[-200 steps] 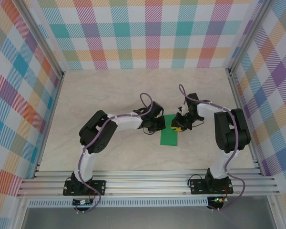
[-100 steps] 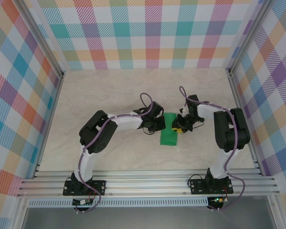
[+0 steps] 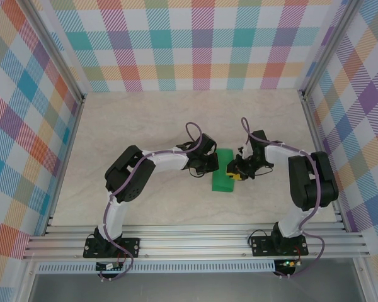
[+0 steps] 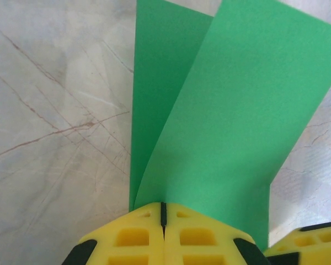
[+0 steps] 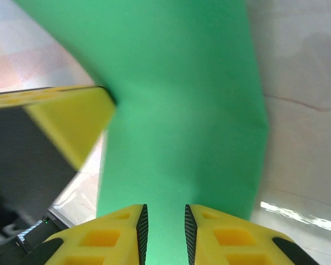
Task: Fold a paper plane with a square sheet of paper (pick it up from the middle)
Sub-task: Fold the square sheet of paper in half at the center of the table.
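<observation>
Paper sheet (image 3: 222, 181) lies on the desk (image 3: 145, 119), midway between both arms. Left jaws shut tight on one edge; right jaws a little apart, sheet running through the gap, not pinched. Step, as I judge it: closing the centre fold. Wants a firm left hold, the loose flap brought down edge on edge, then the crease pressed. Look: plain bright green, upper flap bowed off the lower layer, far corners skewed apart.

No legible text, label, brand, number or sign — none anywhere.
</observation>
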`<move>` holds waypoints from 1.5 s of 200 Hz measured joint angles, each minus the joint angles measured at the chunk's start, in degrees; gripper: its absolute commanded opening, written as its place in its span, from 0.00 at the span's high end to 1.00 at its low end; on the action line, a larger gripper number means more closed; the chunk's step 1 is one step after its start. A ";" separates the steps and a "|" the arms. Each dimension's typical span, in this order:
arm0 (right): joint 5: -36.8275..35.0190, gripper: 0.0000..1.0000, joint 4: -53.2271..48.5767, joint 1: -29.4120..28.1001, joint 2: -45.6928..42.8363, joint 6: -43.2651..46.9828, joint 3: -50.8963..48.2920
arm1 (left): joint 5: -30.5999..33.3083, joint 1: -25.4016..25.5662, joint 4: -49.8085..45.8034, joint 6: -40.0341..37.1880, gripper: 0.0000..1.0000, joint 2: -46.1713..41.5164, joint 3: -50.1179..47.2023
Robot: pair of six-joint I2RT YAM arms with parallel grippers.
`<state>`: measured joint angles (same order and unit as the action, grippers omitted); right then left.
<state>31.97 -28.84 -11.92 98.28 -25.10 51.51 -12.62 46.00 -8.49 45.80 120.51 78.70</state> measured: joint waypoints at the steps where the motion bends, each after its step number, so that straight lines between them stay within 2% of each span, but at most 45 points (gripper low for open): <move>1: -0.02 0.73 0.00 0.00 0.04 0.00 -0.09 | 0.00 0.00 0.02 -0.02 1.00 0.00 0.00; 66: -0.59 0.73 0.57 0.20 1.79 -0.44 -0.70 | -0.02 0.00 -0.42 -0.22 1.00 0.09 0.33; 94: -0.72 0.72 0.35 0.20 -0.04 0.07 -0.92 | -0.02 0.00 -0.42 -0.22 1.00 0.11 0.33; 146: 3.39 0.72 1.75 0.20 -3.50 0.04 -4.98 | -0.22 0.00 -0.70 -0.26 1.00 0.31 0.68; 201: 2.36 0.72 1.81 0.31 -2.16 0.07 -7.02 | -0.28 0.00 -1.03 -0.42 1.00 0.42 0.96; 265: 2.16 0.72 0.55 0.26 -8.57 0.28 -8.11 | -0.42 0.00 -1.09 -0.44 1.00 0.52 1.09; 300: 1.90 0.72 0.63 0.26 -7.72 0.22 -10.27 | -0.42 0.00 -1.20 -0.44 1.00 0.52 1.14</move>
<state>33.87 -28.21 -11.66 90.56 -24.88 41.23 -13.04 46.00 -9.69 45.36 121.03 79.83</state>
